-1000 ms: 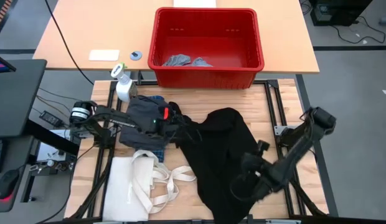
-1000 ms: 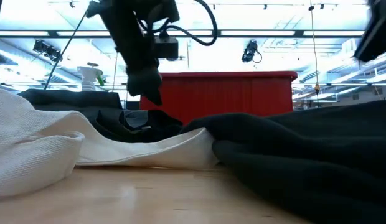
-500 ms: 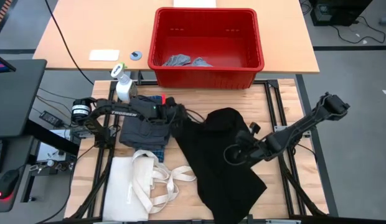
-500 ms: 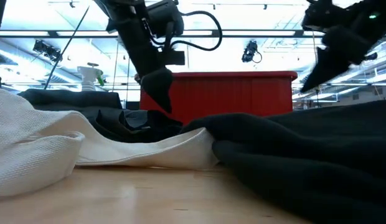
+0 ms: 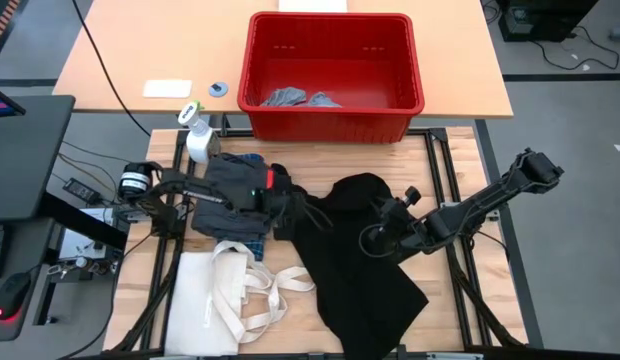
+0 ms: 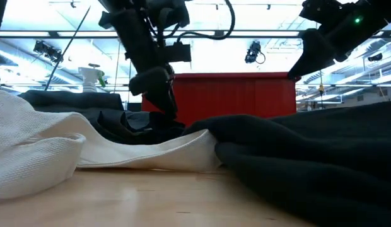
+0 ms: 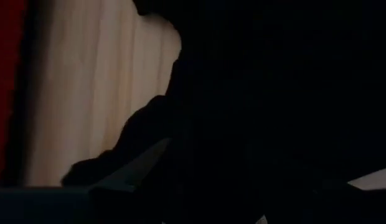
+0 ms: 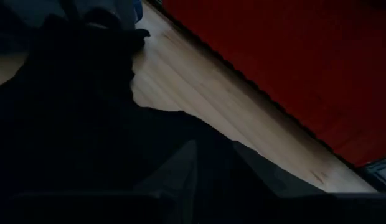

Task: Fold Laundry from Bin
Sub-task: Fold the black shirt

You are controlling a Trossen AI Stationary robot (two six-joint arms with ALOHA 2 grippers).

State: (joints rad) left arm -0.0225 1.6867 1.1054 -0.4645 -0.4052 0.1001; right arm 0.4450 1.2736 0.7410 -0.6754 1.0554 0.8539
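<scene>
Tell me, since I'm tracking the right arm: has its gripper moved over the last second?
Yes. In the high view the right gripper has gone from the table's front edge toward the red bin, now over the black garment.

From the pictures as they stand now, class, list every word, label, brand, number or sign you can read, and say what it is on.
None can be read.
Left arm: faint pale marks on its casing, too small to read.
White card on the far desk: nothing legible shows.
Red bin, spray bottle, cream tote bag, black garment: no text visible.
</scene>
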